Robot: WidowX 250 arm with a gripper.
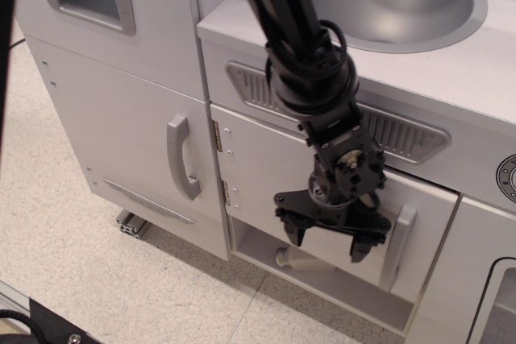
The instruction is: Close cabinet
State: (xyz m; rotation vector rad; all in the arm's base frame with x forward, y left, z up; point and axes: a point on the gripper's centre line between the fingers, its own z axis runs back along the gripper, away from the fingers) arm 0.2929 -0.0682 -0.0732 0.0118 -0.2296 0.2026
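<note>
Arm reaches down from top edge; gripper [326,241] spread open, fingers pointing down, against cabinet door [266,167] face beside grey handle [398,237]. Door near flush. No legible writing.

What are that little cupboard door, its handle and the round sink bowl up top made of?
The cabinet door looks like white-painted board or laminate: flat, matte, with square edges and screwed hinges. Its handle seems grey moulded plastic with a dull sheen. The sink looks like brushed metal or metal-look plastic; its soft grey shine does not settle which.
</note>
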